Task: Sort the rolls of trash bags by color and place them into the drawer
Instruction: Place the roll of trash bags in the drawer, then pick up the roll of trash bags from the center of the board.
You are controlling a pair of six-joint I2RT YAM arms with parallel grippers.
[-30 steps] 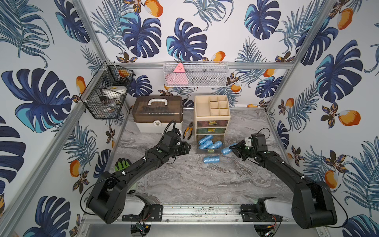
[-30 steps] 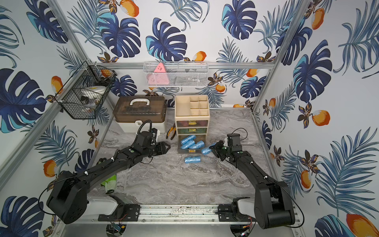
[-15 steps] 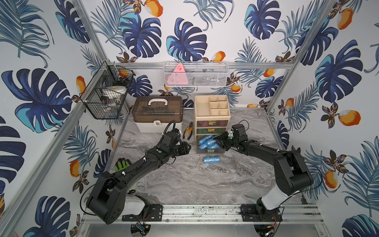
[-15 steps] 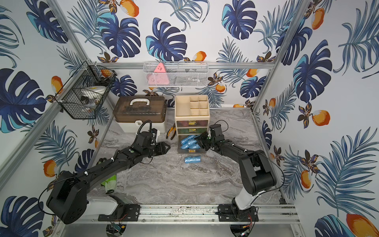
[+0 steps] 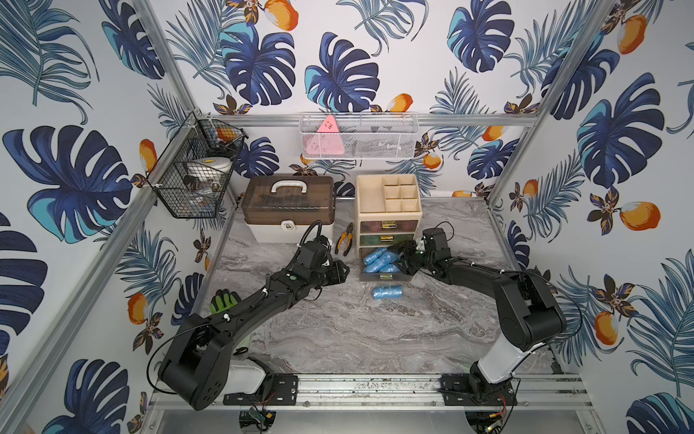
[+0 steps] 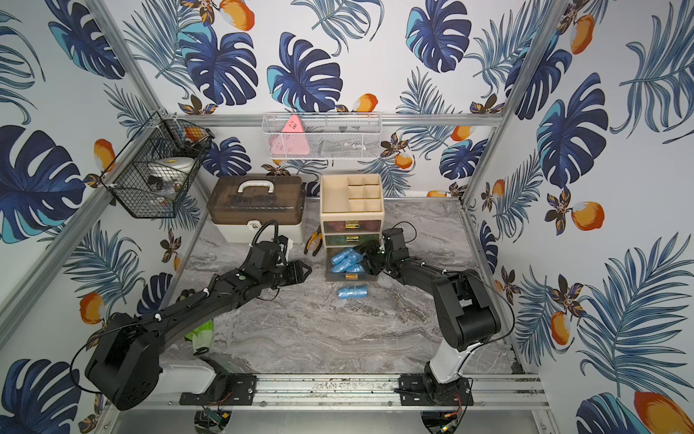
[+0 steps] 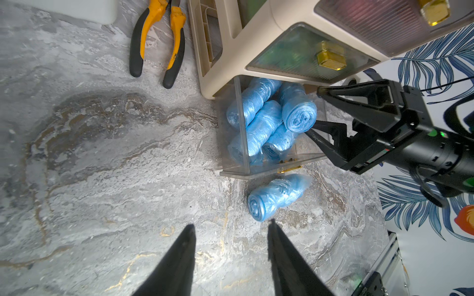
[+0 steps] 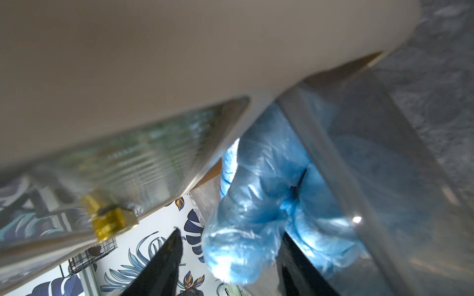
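The cream drawer unit [image 5: 388,195] has its clear bottom drawer [image 7: 232,143] pulled out, with several blue rolls of trash bags [image 5: 377,261] [image 6: 345,261] [image 7: 266,118] piled in it. Another blue roll [image 5: 387,291] [image 6: 352,292] [image 7: 278,196] lies on the table just in front of the drawer. My right gripper [image 5: 400,257] [image 6: 370,259] [image 7: 313,110] [image 8: 229,234] reaches over the drawer's right side, open, its fingers either side of the topmost roll's [image 8: 238,246] end with a gap showing. My left gripper [image 5: 343,272] [image 6: 306,272] [image 7: 232,225] hovers open and empty left of the drawer.
The two upper drawers, pinkish [image 7: 397,23] and green [image 7: 307,59], are shut. Yellow-handled pliers [image 5: 346,242] [image 7: 156,38] lie left of the unit, beside a brown-lidded case [image 5: 288,204]. A green glove [image 5: 224,302] lies under my left arm. Wire baskets hang on the walls.
My right gripper carried a blue roll from the right of the drawer to over it and opened its jaws; the roll now rests on the pile. The left arm has not moved.
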